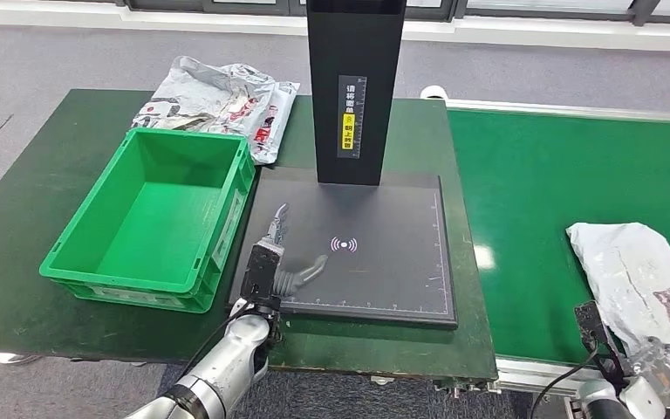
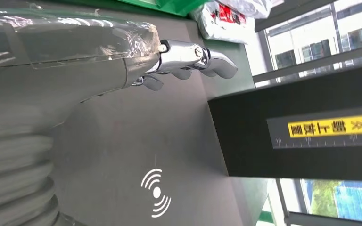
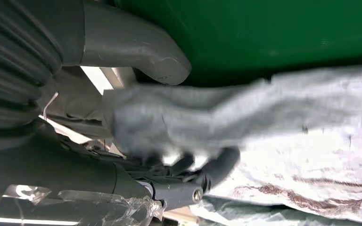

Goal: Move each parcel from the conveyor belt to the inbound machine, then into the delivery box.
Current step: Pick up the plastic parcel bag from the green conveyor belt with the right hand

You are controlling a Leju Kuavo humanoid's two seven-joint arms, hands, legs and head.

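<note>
The left hand [image 1: 281,262] hovered over the near left part of the black scanner pad [image 1: 384,279], its fingers [image 2: 188,56] spread and slightly curled with nothing in them. In the left wrist view the same hand [image 2: 169,63] hung above the dark pad [image 2: 136,136], with the white signal mark [image 2: 156,193] just off to the thumb side and the black post [image 2: 301,136] of the machine standing ahead of the fingertips, carrying a yellow label [image 2: 332,127]. Just beside that hand, on its outer side, sat the green bin [image 1: 153,218], with a crumpled grey parcel [image 1: 218,100] lying on the dark green table [image 1: 17,227] beyond the bin's far rim.

The right hand [image 1: 659,367] was at the near edge of the green belt [image 1: 532,183], well apart from the left hand, right at the near end of another grey parcel [image 1: 641,279] that lay on the belt. In the right wrist view that hand [image 3: 179,169] had its thumb [image 3: 136,52] lying over the near end of the grey parcel [image 3: 273,141] and its dark fingers [image 3: 217,165] curled against the other face of the bag, so the bag sat between them. The view was blurred, and whether the hand had a firm hold on the parcel could not be told.
</note>
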